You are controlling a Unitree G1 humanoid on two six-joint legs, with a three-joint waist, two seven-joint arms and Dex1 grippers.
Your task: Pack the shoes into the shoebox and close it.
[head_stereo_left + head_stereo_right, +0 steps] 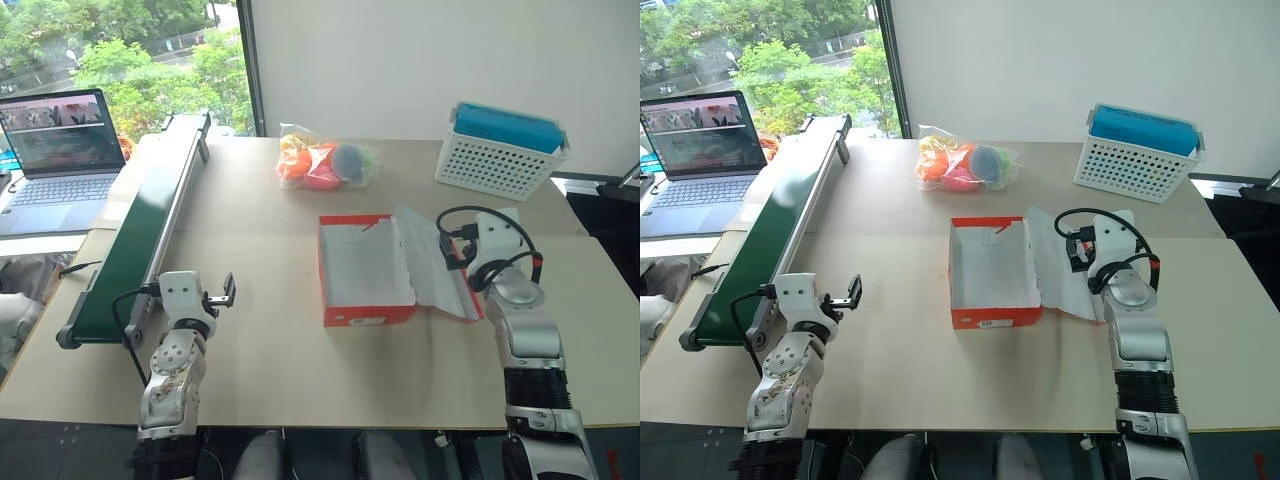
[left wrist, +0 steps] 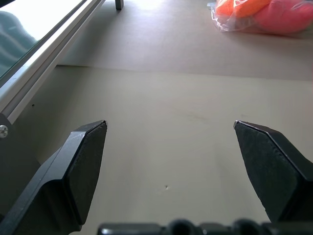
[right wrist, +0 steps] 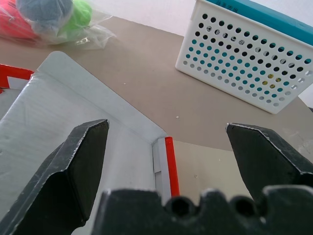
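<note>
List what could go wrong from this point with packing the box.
1. The right end effector hangs open over the lid of the shoebox, which lies open and flat; a careless move down could likely crease the lid or shove the box.
2. No shoes lie on the table, and the box is empty, so packing cannot start yet.
3. The bag sits just behind the box; a push could slide the box into it.

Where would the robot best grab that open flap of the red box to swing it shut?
Probably the lid's free outer edge, farthest from the hinge on the shoebox. The lid lies folded open toward the robot's right, white inside up, just under the open right gripper. Coming from the right side, the fingers could pinch the thin edge and swing it over.
</note>
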